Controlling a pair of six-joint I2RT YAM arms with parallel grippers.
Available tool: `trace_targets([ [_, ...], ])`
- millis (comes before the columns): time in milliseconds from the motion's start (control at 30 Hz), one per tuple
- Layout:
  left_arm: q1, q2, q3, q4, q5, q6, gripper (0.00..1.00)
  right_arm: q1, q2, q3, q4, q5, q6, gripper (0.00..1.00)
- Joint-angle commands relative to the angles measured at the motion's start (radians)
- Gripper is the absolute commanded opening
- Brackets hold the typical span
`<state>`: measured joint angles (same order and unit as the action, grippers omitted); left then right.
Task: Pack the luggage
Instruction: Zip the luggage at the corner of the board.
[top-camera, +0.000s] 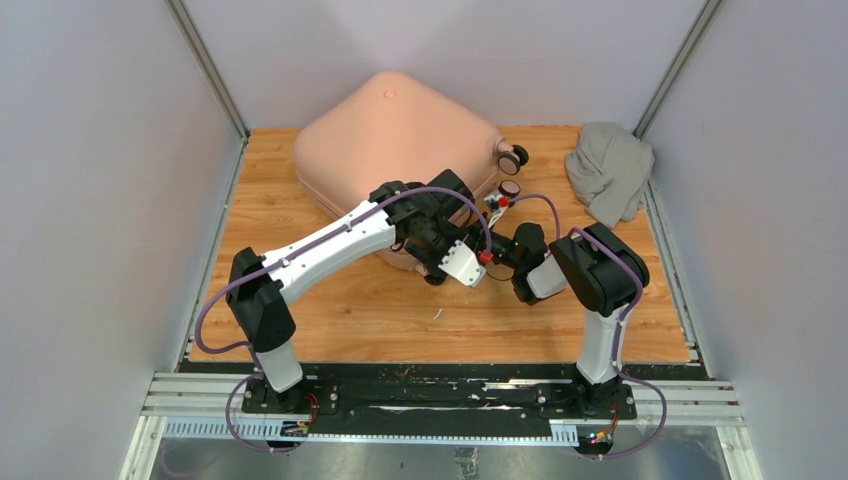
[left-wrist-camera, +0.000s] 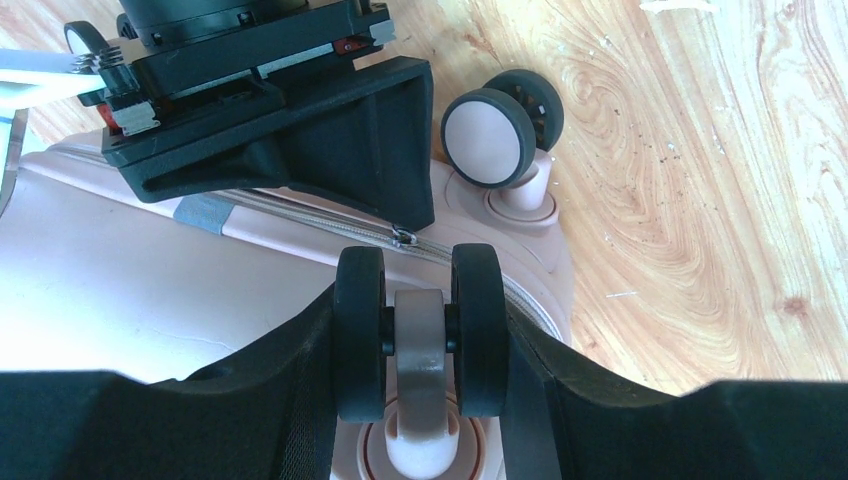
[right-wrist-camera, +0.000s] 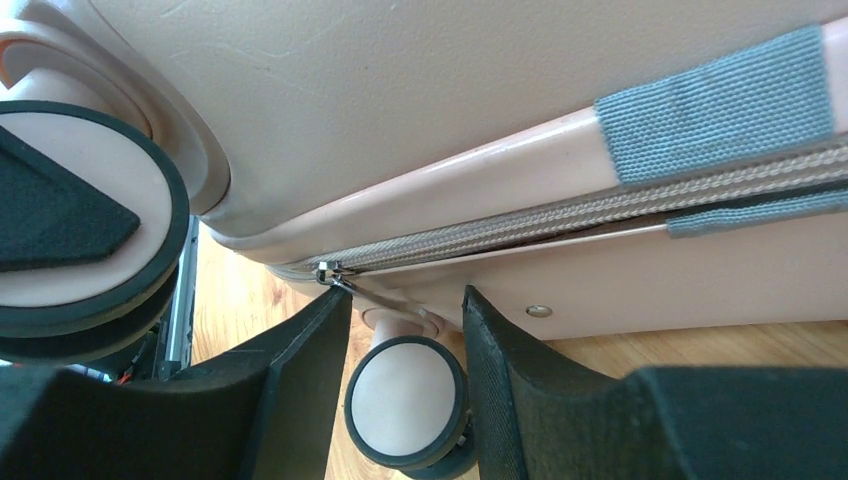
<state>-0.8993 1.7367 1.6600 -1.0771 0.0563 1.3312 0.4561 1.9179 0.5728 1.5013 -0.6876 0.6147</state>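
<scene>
We are working at the luggage (top-camera: 390, 130), lying lid down at the far centre of the table (top-camera: 330, 310). Our left gripper (left-wrist-camera: 422, 305) is clamping a twin caster (left-wrist-camera: 362, 330). Our right gripper (right-wrist-camera: 407, 300) is standing part-open, with the zip pull (right-wrist-camera: 335, 275) just beside one fingertip. We are risking the pull slipping aside as those jaws close, or the caster swivelling and the shell sliding. We are reading no writing anywhere, and the emblem (top-camera: 389, 94) is too small to make out.
</scene>
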Motion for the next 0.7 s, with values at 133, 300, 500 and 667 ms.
trace_targets([
  [133, -0.018, 0.009, 0.057, 0.046, -0.022, -0.045, 0.0, 0.032, -0.024, 0.024, 0.061, 0.009, 0.02, 0.35],
  [300, -0.02, 0.026, 0.089, 0.049, -0.039, -0.059, 0.0, 0.052, -0.066, -0.01, 0.065, 0.047, 0.019, 0.04],
  [500, -0.019, 0.031, 0.124, 0.052, -0.043, -0.065, 0.0, 0.079, -0.113, -0.077, 0.065, 0.127, -0.017, 0.0],
  [667, -0.02, 0.027, 0.149, 0.054, -0.042, -0.067, 0.0, 0.11, -0.114, -0.1, 0.063, 0.161, -0.036, 0.0],
])
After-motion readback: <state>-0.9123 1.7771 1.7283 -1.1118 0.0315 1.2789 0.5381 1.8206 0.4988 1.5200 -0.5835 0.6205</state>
